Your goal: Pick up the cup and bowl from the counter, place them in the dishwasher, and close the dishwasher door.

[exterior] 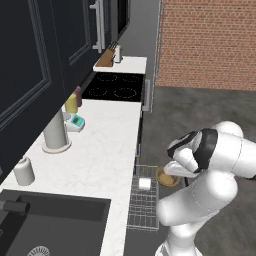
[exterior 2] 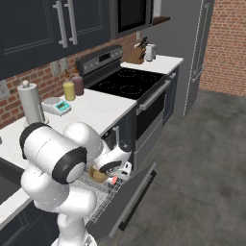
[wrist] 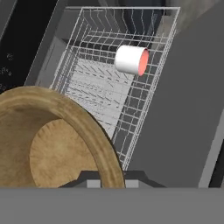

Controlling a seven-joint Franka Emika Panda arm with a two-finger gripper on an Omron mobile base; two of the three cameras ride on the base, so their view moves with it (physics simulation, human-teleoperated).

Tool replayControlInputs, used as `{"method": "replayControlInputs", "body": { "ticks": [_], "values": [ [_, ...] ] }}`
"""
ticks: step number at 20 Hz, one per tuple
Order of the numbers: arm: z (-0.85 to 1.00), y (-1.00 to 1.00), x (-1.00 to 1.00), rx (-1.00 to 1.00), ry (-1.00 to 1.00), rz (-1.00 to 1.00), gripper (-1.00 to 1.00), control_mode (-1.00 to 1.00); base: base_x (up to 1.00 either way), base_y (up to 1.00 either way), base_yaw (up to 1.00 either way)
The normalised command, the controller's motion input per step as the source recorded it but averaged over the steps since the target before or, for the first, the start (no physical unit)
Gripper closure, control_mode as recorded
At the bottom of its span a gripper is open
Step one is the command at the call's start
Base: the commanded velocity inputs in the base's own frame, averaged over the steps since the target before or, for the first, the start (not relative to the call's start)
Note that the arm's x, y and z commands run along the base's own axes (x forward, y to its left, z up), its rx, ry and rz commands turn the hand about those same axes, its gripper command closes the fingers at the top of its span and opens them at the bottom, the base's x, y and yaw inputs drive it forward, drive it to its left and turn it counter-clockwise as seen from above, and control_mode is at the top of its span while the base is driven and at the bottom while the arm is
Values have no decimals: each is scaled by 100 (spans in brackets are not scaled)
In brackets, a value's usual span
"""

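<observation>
My gripper (wrist: 111,180) is shut on the rim of the brown wooden bowl (wrist: 52,144), which hangs over the near corner of the dishwasher's pulled-out wire rack (wrist: 100,87). The cup (wrist: 131,60), white with a red-pink top, lies on its side in the rack's far part. From the left base view the bowl (exterior: 167,177) shows under the hand, just right of the rack (exterior: 142,210) and the cup (exterior: 144,183). In the right base view the bowl (exterior 2: 97,174) sits at the hand above the open dishwasher door (exterior 2: 137,190). The white counter (exterior: 100,150) runs beside the rack.
On the counter stand a paper towel holder (exterior: 55,132), a white round-topped jar (exterior: 23,171), a yellow jar (exterior: 71,104) and a small scale (exterior: 76,121). The black sink (exterior: 50,225) is near, the cooktop (exterior: 115,86) farther. Grey floor (exterior 2: 202,168) lies right of the lowered door.
</observation>
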Motion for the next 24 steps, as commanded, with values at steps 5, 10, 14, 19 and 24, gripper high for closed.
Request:
{"method": "replayControlInputs", "body": {
  "ticks": [5, 10, 14, 19, 24],
  "values": [
    [-20, 0, 63, 6, 0, 23, 100, -100, 0, 0, 0],
    [-36, 8, 22, 1, 0, 16, 100, -100, 0, 0, 0],
    [-45, 26, 31, 1, 0, 10, 100, -100, 0, 0, 0],
    [-41, 33, 31, 1, 0, 9, 100, -100, 0, 0, 0],
    [-47, 18, 12, 2, 1, 8, 100, -100, 0, 0, 0]
  ]
}}
